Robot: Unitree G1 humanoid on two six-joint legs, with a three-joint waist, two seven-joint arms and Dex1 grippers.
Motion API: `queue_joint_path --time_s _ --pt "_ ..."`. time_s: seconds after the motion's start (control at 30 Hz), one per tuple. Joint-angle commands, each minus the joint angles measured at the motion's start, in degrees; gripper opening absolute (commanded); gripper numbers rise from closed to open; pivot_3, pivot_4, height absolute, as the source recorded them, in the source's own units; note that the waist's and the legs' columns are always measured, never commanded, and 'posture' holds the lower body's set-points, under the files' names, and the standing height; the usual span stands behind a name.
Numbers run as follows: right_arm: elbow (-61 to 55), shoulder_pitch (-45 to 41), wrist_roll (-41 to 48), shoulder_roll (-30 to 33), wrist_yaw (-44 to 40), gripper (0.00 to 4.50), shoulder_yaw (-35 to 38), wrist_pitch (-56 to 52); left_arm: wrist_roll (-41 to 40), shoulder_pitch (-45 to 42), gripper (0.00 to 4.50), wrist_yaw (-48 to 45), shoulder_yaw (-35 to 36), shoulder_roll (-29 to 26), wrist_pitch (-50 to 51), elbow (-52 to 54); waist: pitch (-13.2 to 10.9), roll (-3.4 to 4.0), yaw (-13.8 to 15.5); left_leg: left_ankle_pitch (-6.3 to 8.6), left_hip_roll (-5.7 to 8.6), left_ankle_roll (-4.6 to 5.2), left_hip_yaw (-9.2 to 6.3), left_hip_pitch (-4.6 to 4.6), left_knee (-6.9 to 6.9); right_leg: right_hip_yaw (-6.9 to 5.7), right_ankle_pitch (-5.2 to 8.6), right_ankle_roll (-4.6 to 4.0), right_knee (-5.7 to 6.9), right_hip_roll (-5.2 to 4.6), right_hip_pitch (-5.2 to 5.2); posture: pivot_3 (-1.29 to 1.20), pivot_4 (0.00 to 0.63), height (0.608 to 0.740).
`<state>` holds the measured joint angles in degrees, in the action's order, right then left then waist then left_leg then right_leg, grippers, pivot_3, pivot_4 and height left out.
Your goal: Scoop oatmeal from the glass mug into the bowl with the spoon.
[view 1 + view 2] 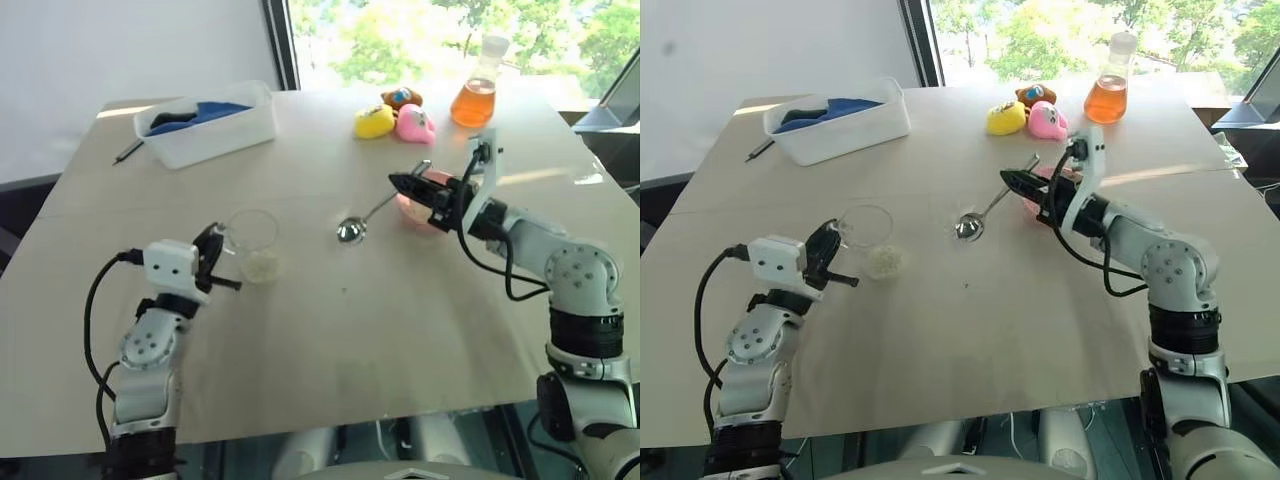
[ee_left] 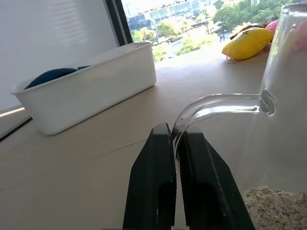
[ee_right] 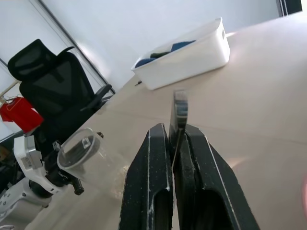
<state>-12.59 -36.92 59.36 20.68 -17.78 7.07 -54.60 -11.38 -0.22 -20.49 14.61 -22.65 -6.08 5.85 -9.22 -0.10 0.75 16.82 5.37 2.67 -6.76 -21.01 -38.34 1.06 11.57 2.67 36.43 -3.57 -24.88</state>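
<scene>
Glass mug (image 1: pixel 250 236) sits at table's L side, handle pinched in your L gripper (image 2: pixel 175 143); oatmeal (image 1: pixel 262 266) lies low inside. R gripper (image 1: pixel 402 183) clamps the spoon (image 1: pixel 352 229) handle, near pink bowl (image 1: pixel 412 210). Keep mug steady w/ L, dip spoon deep, lift level.

mug (image 1: pixel 250 236): clear glass | spoon (image 1: pixel 352 229): shiny metal | table (image 1: pixel 400 330): smooth beige | oatmeal (image 1: pixel 262 266): grainy
</scene>
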Motion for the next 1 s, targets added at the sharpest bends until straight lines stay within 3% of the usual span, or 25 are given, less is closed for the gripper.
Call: queue_joint_path --time_s 0.03,0.17,0.3,0.4,0.67,1.0 --pt "-1.91 -6.83 2.95 -1.82 1.85 0.00 2.47 0.80 -1.27 -2.49 0.05 -0.79 -2.36 0.51 3.24 2.93 0.00 0.00 0.02 0.00 0.00 0.00 0.00 0.00 0.00 0.00 0.00 0.00 0.00 0.00 0.00 0.00 0.150 0.740" --pt "-1.77 -12.80 4.73 -5.14 3.74 0.00 1.71 0.33 -2.33 -7.91 0.05 -1.26 -4.59 1.38 7.12 2.39 0.00 -0.01 -0.06 -0.01 0.01 -0.01 -0.03 -0.03 -0.01 -0.04 0.00 0.00 0.09 0.00 -0.08 0.00 0.150 0.740" --pt "-1.39 -12.55 2.32 -6.35 2.05 0.00 -0.79 1.08 -1.40 -11.21 0.05 -2.53 -6.76 1.85 7.27 1.19 0.04 -0.07 -0.23 -0.02 0.02 -0.04 0.02 -0.28 -0.03 -0.01 0.00 -0.01 0.20 0.00 -0.38 0.00 0.150 0.740" --pt "-2.31 -11.48 -2.69 -3.51 -1.88 0.00 -4.49 2.24 -0.44 -13.49 0.05 -3.17 -7.55 1.79 5.86 -0.26 0.04 -0.07 -0.48 -0.04 0.06 -0.05 0.08 -0.86 -0.22 0.03 0.00 -0.01 0.32 -0.02 -0.95 0.00 0.150 0.740" --pt "-3.14 -9.83 -21.70 2.39 -11.94 0.00 -18.04 13.21 2.18 -16.53 0.05 -6.20 -9.09 0.54 0.13 -3.52 0.04 -0.07 -1.71 -0.05 0.09 -0.06 0.08 -0.86 -0.26 0.03 0.00 -0.01 0.36 -0.03 -0.98 0.00 0.150 0.740" --pt "3.20 -11.46 -39.07 1.47 -19.22 0.00 -28.30 25.35 3.85 -19.52 0.05 -10.55 -12.26 -0.29 -3.56 -7.97 0.04 -0.08 -1.50 -0.08 0.15 -0.11 0.01 -0.89 -0.37 -0.04 -0.01 -0.01 0.41 -0.08 -0.97 0.00 0.150 0.740"
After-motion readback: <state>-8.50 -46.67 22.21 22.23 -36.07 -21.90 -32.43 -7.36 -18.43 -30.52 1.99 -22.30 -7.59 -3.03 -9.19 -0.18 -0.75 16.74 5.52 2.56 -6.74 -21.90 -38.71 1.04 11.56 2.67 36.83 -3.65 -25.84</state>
